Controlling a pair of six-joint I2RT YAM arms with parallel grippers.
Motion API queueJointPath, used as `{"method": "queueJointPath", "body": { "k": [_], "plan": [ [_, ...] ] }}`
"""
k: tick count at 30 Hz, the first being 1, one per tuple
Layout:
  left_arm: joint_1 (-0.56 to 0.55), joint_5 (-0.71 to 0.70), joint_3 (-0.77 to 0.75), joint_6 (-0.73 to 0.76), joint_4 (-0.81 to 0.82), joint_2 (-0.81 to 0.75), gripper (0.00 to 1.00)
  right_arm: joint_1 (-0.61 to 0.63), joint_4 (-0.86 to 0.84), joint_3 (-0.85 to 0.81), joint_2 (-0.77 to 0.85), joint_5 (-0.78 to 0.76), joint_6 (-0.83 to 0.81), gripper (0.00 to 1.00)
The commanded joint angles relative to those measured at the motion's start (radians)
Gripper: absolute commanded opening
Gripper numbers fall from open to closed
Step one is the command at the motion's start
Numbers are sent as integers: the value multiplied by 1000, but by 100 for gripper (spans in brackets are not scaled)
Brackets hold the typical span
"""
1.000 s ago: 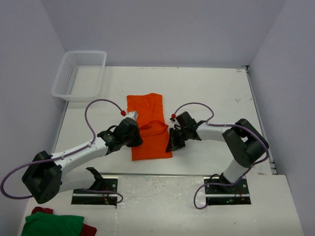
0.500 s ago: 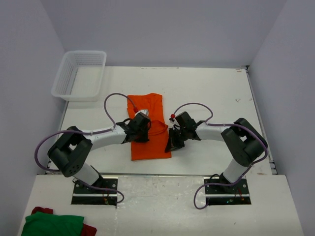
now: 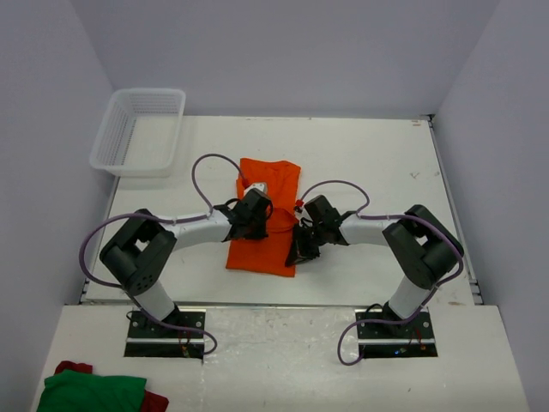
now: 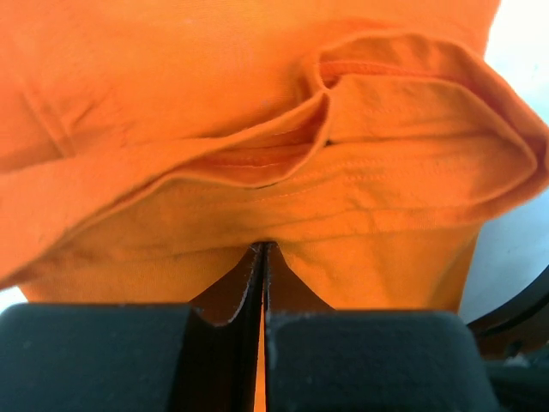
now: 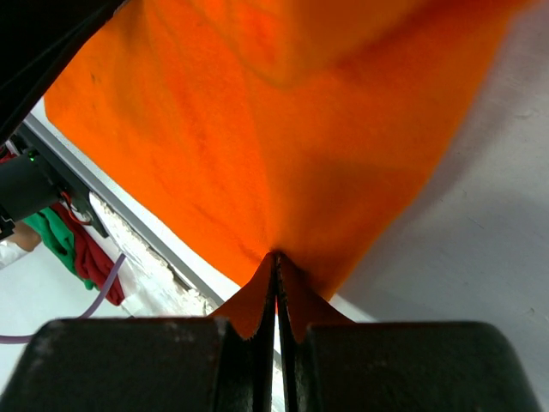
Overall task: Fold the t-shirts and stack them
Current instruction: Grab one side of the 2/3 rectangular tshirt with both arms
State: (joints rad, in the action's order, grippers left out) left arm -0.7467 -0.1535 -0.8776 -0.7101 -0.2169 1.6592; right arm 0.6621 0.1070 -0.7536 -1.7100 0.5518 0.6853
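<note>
One orange t-shirt lies folded into a long strip in the middle of the table, between the two arms. The left gripper sits over its middle, shut on a bunched fold of the orange fabric; its fingertips pinch the cloth. At the strip's right near edge the right gripper is also shut on the t-shirt, with its tips biting the hem. A raised lip of fabric crosses the left wrist view.
A white mesh basket stands at the table's far left corner. Green cloth and red cloth lie on the near shelf at the bottom left. The table's near edge runs just in front of the shirt.
The left arm has swung right and away from its base, its gripper dragging the shirt's fold with it. The shirt now lies further right and slightly tilted. The right gripper has held still.
</note>
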Motion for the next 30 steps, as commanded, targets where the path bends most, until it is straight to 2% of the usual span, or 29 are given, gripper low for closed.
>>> {"method": "queueJointPath", "body": {
  "k": [1, 9, 17, 20, 23, 25, 28, 30],
  "plan": [
    [3, -57, -43, 35, 34, 42, 0, 16, 51, 28, -46, -108, -24, 0],
    [50, -78, -149, 73, 20, 102, 0, 24, 37, 37, -66, -105, -17, 0],
    [161, 3, -306, 126, 79, 185, 0, 45, 16, 48, -86, -99, -4, 0],
    [185, 37, -452, 153, 106, 234, 0, 54, 5, 43, -112, -95, -1, 0],
    [198, 134, -600, 204, 105, 293, 0, 60, -10, 37, -141, -90, -1, 0],
    [195, 175, -632, 236, 97, 281, 0, 60, -13, 31, -154, -85, 0, 0],
    [191, 154, -597, 247, 97, 174, 0, 65, -21, 28, -149, -85, 3, 0],
    [188, 42, -558, 238, 41, 90, 0, 65, -17, 17, -151, -92, 0, 0]
  ]
}}
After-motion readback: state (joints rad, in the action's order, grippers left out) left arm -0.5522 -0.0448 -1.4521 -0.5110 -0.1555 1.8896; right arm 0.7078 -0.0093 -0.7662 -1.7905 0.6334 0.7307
